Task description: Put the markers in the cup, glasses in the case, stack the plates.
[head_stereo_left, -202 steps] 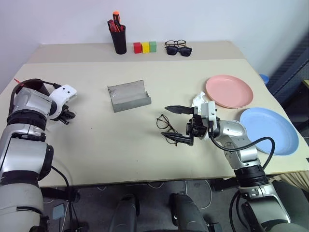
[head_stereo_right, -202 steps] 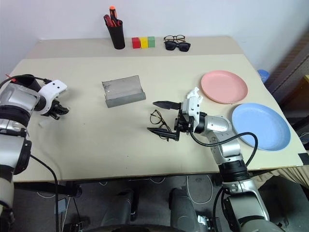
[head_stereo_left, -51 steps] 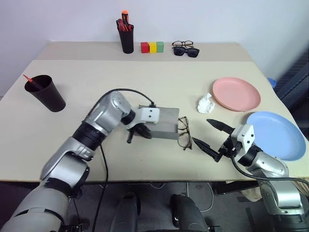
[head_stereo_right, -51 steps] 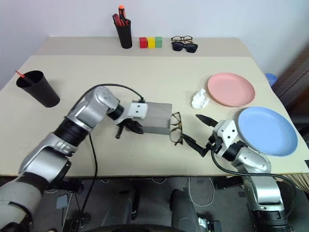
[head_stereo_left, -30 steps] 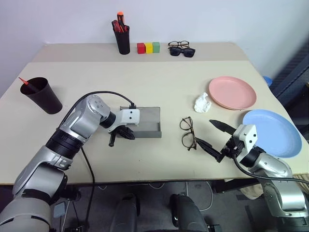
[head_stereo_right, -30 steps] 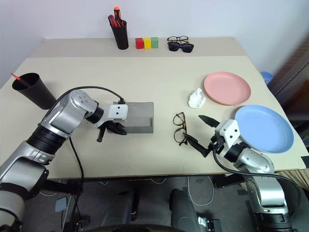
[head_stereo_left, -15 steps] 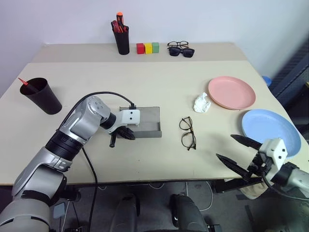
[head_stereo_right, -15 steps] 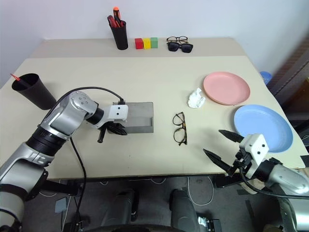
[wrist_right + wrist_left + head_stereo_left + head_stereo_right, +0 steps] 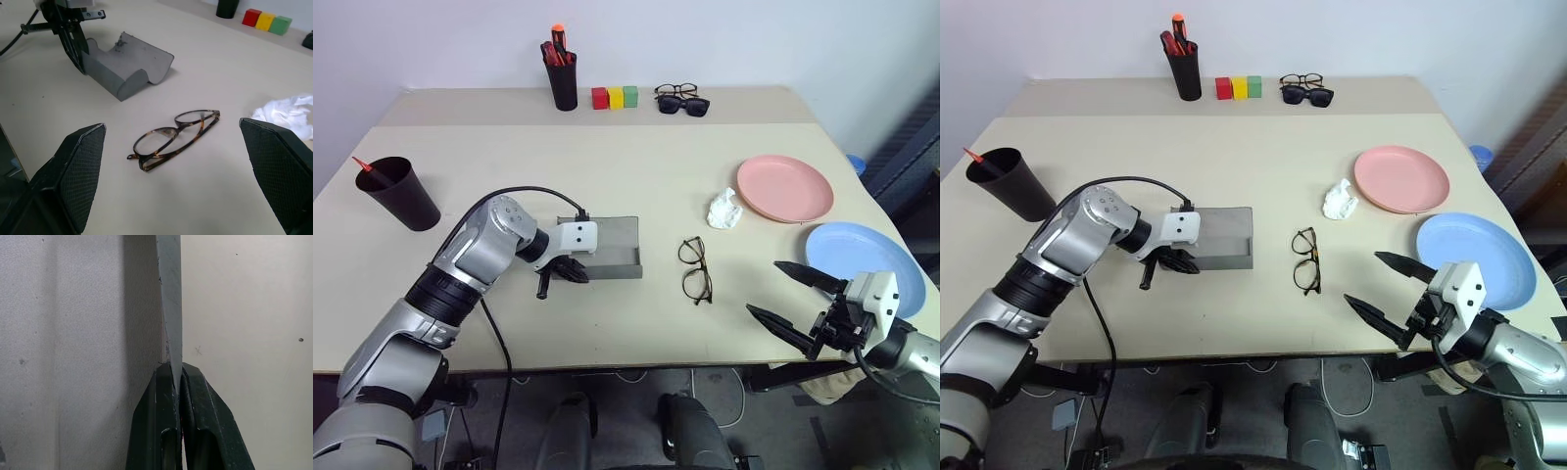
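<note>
The grey hard-shell case lay open on the matte tabletop, its thin wall pinched by the left gripper. Round tortoiseshell-framed glasses lay beside it, before the right gripper, its jaws spread wide.

A beige table carried everything; the open grey case sat at centre, the glasses just at its 3 o'clock; pink plate and blue plate lay toward 3 o'clock, a black cup at 9 o'clock.
</note>
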